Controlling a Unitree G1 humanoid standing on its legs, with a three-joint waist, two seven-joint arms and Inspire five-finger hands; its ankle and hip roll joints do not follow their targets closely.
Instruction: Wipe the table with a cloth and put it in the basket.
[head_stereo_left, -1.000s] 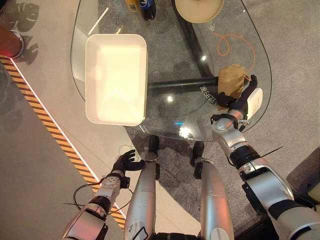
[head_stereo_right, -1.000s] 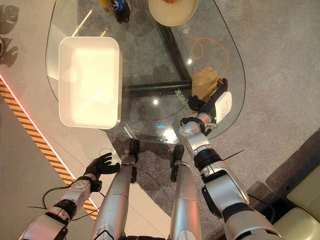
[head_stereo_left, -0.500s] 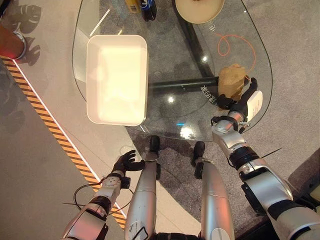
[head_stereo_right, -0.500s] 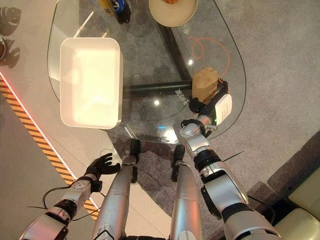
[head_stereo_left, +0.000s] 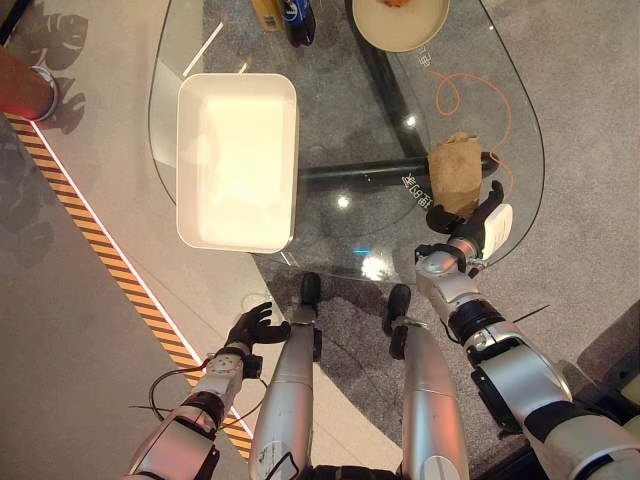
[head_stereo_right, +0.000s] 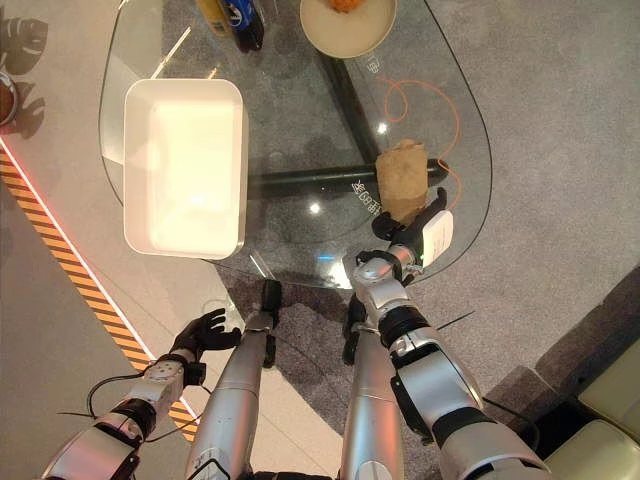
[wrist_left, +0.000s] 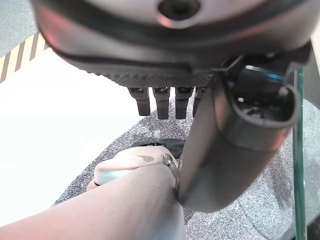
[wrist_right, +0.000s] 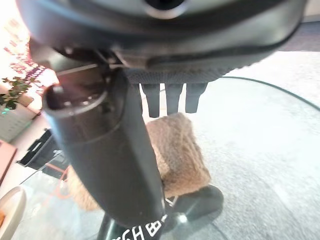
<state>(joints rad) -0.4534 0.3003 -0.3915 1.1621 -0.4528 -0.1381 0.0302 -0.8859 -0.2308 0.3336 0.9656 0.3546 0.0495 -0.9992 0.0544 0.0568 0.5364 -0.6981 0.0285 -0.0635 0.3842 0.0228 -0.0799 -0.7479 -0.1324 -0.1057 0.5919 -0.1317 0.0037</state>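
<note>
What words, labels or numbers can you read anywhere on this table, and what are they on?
White lettering on the clear glass table, beside the brown cloth: too small to read.
White print by the cream bowl: too small to read.
Labels on the dark bottles: blurred.
Nothing is legible.

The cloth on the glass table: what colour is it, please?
Tan-brown cloth, clearest in the left eye view.

Your right hand (head_stereo_left: 468, 222) sits over the near right edge of the table (head_stereo_left: 250, 40), arm reaching up from the lower right, fingers straight. Your left hand (head_stereo_left: 251, 327) hangs below the table's near edge, fingers relaxed and spread.
</note>
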